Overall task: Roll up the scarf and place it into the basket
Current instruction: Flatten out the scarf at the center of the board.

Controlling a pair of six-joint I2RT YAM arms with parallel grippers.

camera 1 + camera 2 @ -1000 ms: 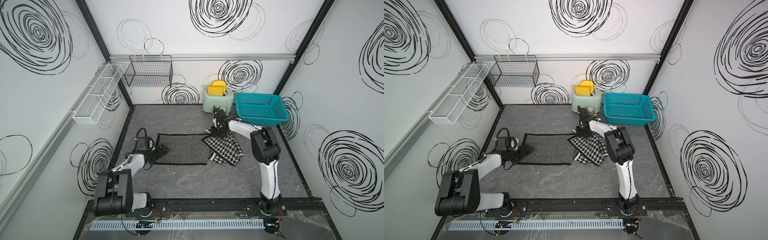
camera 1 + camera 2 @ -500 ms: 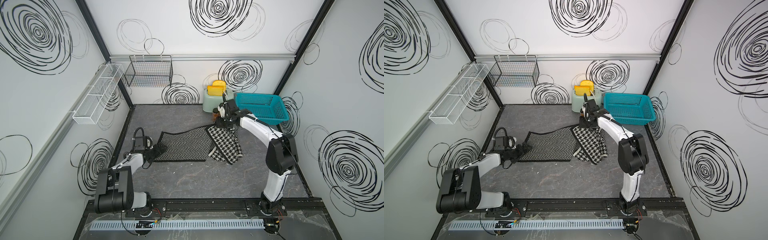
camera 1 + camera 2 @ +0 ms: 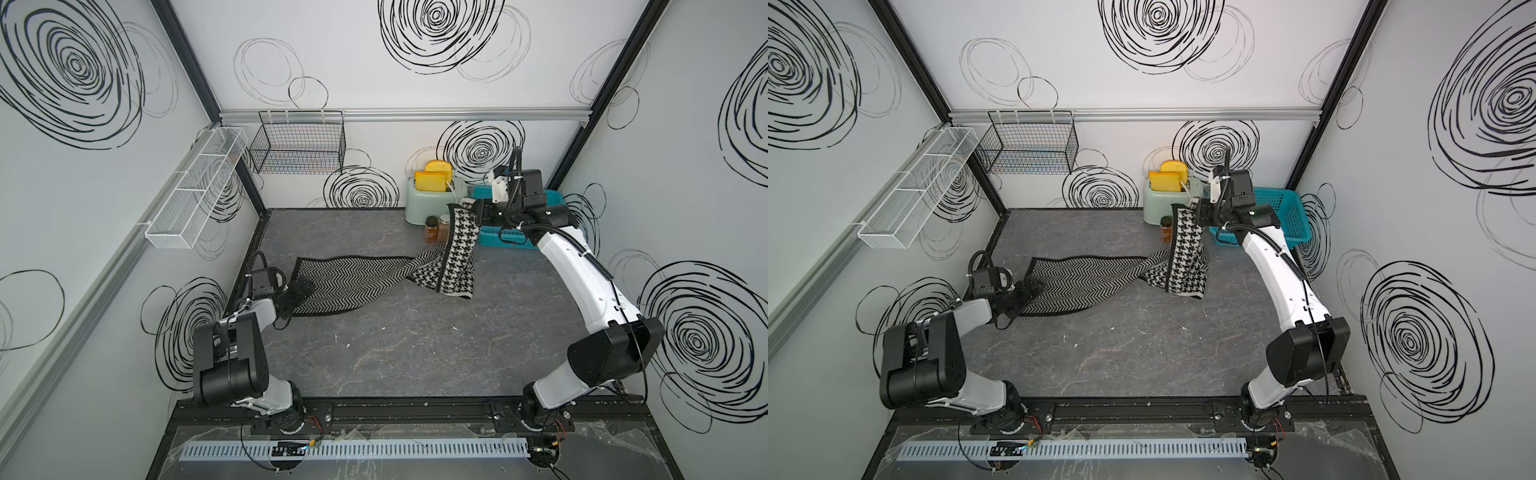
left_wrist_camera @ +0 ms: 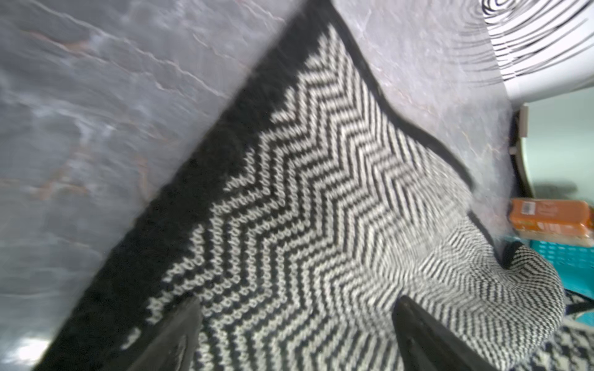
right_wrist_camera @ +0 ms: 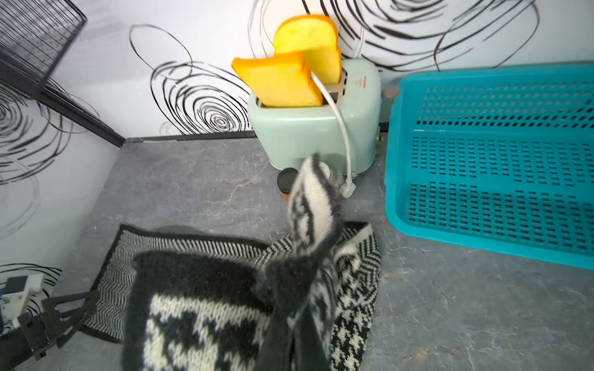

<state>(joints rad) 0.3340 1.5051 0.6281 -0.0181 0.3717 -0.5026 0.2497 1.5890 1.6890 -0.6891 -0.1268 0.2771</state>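
Scarf [image 3: 353, 282], knitted black and white with herringbone on one face and houndstooth on the other, lies unrolled across the grey marbled bench [image 3: 395, 353]. Right fingers [image 5: 279, 340] pinch its raised end beside the teal basket [image 5: 391, 144] in the back right corner. Left fingers [image 4: 427, 340] are spread wide over its left end. The white walls have black swirls.

Basket [image 3: 1296, 219] right of toaster [image 3: 1156, 208]; jars [image 3: 431, 229], seemingly two, before it.

1. A mint toaster [image 3: 419, 205] is standing against the back wall [image 3: 374, 139], holding two toast slices [image 3: 430, 181].
2. Two jars [image 3: 431, 230] are standing just before it.
3. A wire basket [image 3: 299, 149] and mesh rack [image 3: 195, 191] are hanging above.
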